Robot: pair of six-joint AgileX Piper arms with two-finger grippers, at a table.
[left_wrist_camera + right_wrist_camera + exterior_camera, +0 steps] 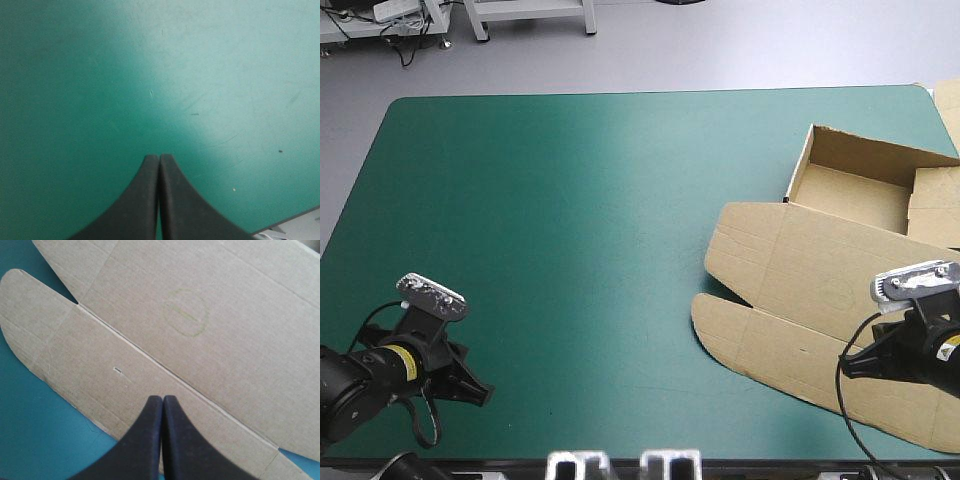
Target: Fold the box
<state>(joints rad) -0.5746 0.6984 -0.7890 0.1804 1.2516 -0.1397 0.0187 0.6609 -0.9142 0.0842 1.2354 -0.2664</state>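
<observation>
Box (820, 270): brown, tray open, lid flat on the cover (570, 220); its right part is cut off from sight.
Right gripper (162, 399): over the box's lid flap, fingers closed and empty; no contact.
Left gripper (159, 157): well apart from the box, fingers closed and empty.

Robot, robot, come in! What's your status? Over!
Left claw shut, over bare cover. Right claw shut, above box lid. Tray up, lid flat. Nothing in the way.
</observation>
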